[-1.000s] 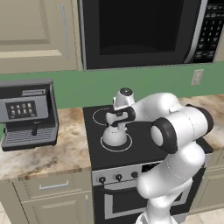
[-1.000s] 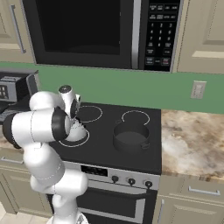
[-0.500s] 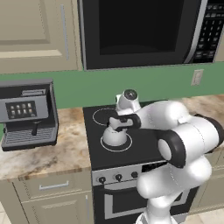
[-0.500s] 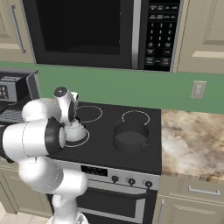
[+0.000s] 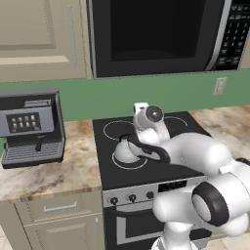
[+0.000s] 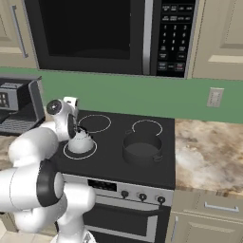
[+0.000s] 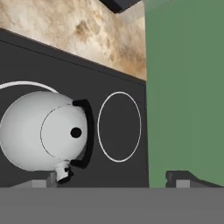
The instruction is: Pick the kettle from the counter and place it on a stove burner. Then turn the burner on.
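With the kettle (image 5: 126,151) sitting inside the front-left stove burner (image 5: 130,161) ring, the gripper (image 7: 109,181), spread wide and holding nothing, hangs just above it, and the knobs (image 5: 132,197) lie below the burner's front edge.

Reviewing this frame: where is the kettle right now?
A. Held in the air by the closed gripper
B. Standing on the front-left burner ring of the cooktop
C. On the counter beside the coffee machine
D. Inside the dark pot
B: the kettle stands inside the white ring of the stove burner, and the open gripper is off it.
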{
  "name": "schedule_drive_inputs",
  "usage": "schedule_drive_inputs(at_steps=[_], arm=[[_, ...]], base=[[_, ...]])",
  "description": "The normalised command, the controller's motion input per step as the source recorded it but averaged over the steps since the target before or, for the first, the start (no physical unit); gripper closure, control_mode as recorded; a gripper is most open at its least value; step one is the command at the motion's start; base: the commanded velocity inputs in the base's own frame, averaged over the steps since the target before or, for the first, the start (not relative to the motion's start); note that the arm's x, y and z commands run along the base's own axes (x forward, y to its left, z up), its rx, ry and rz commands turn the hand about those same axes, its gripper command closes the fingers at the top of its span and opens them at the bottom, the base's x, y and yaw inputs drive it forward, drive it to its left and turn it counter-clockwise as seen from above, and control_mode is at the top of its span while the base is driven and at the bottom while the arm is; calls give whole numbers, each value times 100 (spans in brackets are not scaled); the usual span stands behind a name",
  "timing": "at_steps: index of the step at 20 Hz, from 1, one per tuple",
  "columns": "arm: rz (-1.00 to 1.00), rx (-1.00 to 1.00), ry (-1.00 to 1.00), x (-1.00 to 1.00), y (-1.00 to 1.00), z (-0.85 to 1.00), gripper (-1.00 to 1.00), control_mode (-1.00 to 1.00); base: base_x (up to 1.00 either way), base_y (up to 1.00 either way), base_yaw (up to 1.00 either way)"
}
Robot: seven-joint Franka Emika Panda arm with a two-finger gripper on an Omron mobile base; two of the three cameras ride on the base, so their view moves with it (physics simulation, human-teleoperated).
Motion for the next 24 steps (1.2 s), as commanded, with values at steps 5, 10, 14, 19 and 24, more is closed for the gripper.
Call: schedule_drive_inputs(at_steps=[5, 10, 14, 19, 24], arm=[[0, 0, -6, -65, 0, 47, -100, -100], [0, 0, 0, -70, 1, 30, -100, -100], [5, -3, 0, -61, 16, 36, -100, -100], [11, -7, 0, -61, 35, 18, -100, -100], [16, -15, 0, -57, 48, 0, -100, -100]], base=[[0, 0, 0], [0, 0, 0], [0, 0, 0], [0, 0, 0], [0, 0, 0]])
